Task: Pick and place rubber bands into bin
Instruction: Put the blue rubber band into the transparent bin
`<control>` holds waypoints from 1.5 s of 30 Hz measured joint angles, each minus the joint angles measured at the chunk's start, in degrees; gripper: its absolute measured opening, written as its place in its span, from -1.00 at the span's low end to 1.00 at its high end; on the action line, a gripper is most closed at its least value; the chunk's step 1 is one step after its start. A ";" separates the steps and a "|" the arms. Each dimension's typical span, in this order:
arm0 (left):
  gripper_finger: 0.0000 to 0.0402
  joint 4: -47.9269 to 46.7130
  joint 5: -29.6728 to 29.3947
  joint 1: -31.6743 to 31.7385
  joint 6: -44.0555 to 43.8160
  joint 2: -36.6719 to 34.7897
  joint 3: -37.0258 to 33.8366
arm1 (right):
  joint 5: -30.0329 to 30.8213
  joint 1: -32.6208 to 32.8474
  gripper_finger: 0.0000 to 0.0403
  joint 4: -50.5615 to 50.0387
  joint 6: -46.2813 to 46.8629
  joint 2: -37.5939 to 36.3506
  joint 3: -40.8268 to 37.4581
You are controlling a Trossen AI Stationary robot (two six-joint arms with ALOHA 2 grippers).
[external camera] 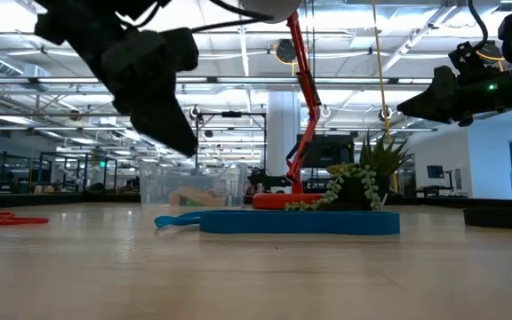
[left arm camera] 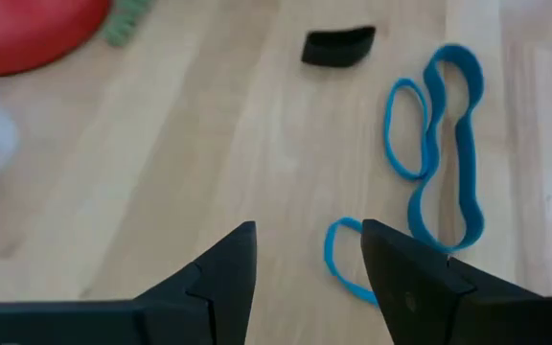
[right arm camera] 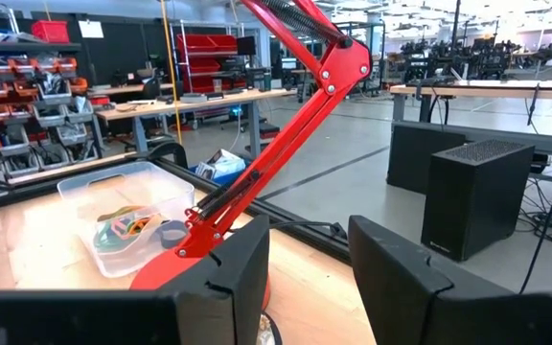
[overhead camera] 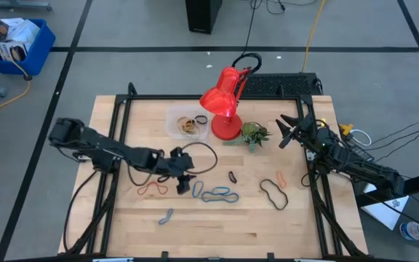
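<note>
Rubber bands lie flat on the wooden table: a long blue one (overhead camera: 220,194) (left arm camera: 444,144), a small blue one (overhead camera: 197,191) (left arm camera: 341,261), a short black one (overhead camera: 233,176) (left arm camera: 338,46), a red one (overhead camera: 153,189), a grey one (overhead camera: 166,216), an orange one (overhead camera: 282,177) and a large black loop (overhead camera: 273,194). The clear bin (overhead camera: 188,122) (right arm camera: 127,216) stands at the far middle with several bands inside. My left gripper (overhead camera: 185,183) (left arm camera: 310,264) hangs open, tilted down, well above the table beside the small blue band. My right gripper (overhead camera: 286,132) (right arm camera: 310,259) waits open and level at the right edge.
A red desk lamp (overhead camera: 224,102) stands right of the bin, with a small green plant (overhead camera: 253,135) beside its base. A black cable (overhead camera: 198,156) loops over the table near my left arm. Bare wood lies along the near edge.
</note>
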 joint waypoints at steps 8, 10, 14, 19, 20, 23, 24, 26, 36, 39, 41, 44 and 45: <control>-0.05 7.60 0.57 -1.63 0.89 9.12 -0.02 | 0.00 0.00 -0.30 0.02 0.87 0.00 0.00; -0.05 8.50 0.63 -1.58 0.88 10.92 -0.01 | -0.01 0.01 -0.30 0.02 0.87 0.01 -0.01; -0.05 9.81 0.74 -1.58 0.83 13.52 0.00 | -0.01 0.01 -0.30 0.03 0.87 0.13 -0.02; -0.05 10.01 0.95 -1.59 0.45 15.42 0.04 | -0.01 0.00 -0.30 0.01 0.87 0.18 -0.02; -0.05 10.23 0.89 -1.59 0.46 15.72 0.07 | 0.00 0.00 -0.30 0.02 0.86 0.20 0.00; -0.05 10.42 0.89 -1.58 0.45 15.92 0.13 | 0.00 0.00 -0.30 0.02 0.86 0.20 0.00; -0.05 10.42 0.90 -1.58 0.44 15.92 0.13 | 0.00 0.00 -0.30 0.00 0.85 0.22 0.00; -0.05 10.40 0.90 -1.58 0.44 15.94 0.13 | 0.00 0.00 -0.30 0.02 0.87 0.24 -0.01; -0.05 10.22 1.07 -1.58 0.28 16.01 0.11 | 0.00 0.00 -0.30 0.02 0.85 0.24 0.00; -0.07 10.20 1.12 -1.58 0.26 16.03 0.09 | 0.00 0.00 -0.30 0.02 0.85 0.24 0.00; -0.13 10.26 1.08 -1.58 0.24 16.03 0.07 | 0.00 0.00 -0.30 0.02 0.85 0.24 0.00; -0.28 11.02 1.10 -1.52 0.46 16.08 0.00 | 0.00 0.00 -0.30 0.02 0.85 0.24 0.00; -0.34 11.26 1.10 -1.52 0.54 16.12 -0.02 | 0.00 0.00 -0.30 0.02 0.85 0.24 0.00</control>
